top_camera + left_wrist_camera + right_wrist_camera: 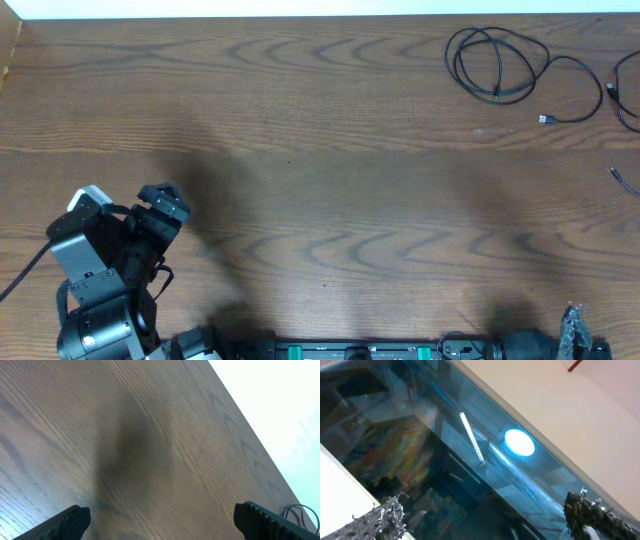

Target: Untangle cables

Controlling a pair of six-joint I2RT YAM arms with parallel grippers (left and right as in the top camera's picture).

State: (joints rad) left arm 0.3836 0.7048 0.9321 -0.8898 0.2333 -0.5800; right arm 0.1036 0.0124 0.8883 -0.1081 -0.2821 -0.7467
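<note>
The cables lie at the table's far right in the overhead view. A thin black cable (497, 92) is coiled in loops, with a tail running to a small light plug (545, 119). Another black cable (612, 88) runs off the right edge, and a short black end (622, 180) lies below it. I see no white cord. My left gripper (163, 195) is at the near left, far from the cables, open and empty over bare wood (162, 525). A bit of the coil shows at the left wrist view's corner (299, 510). My right gripper (573, 325) is at the near right edge, open, tilted up off the table (482, 520).
The wooden table (320, 170) spans the overhead view, with its far edge along the top. The arm bases and a black rail (350, 350) sit along the near edge. The right wrist view shows glass with light reflections, a pale wall and my gripper's fingers.
</note>
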